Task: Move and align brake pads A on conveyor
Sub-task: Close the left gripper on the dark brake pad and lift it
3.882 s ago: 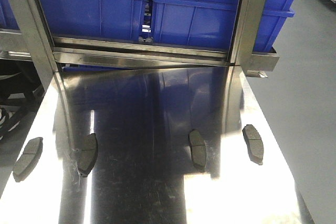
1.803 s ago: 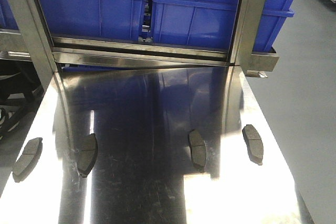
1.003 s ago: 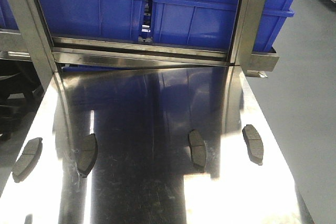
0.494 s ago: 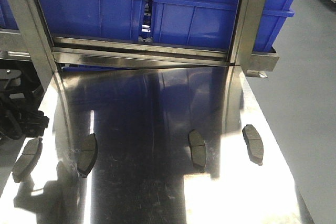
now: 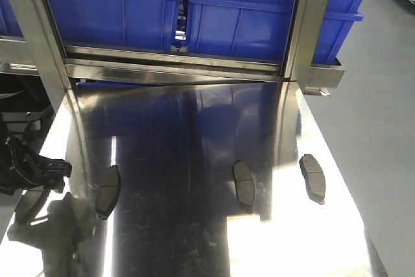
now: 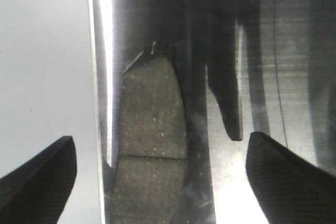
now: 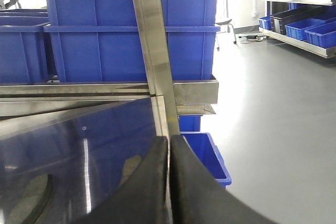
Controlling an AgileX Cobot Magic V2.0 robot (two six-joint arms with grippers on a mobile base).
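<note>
**First Pick Lining Up, All Four Pads Yet to Reach the Belt**

Big picture first: the shiny steel surface fills the front view. Blue bins are stacked behind a steel frame at its far end, and no conveyor shows in any view. By my read the task is right at its start. All four brake pads A lie on the steel in a loose row, well apart, each at its own angle and none squared up with its neighbour.

Now the arms. The left arm hangs over the surface's left edge, above the far-left pad. Its wrist view looks straight down, and the left fingers are spread wide, one on either side of the pad and not touching it. How high they hover I cannot tell. That pad sits just beside the edge of the surface, with its groove in plain sight. Over on the other side, the right fingers are pressed together with nothing in them, pointing toward the bins.

Then the smaller players: the second pad, the third pad and the far-right pad all lie flat with nothing near them.

So nothing is delivered and nothing is aligned. In my judgement the whole job remains — grasp, carry and straighten, four times over — and the far-left pad looks like the opener.
</note>
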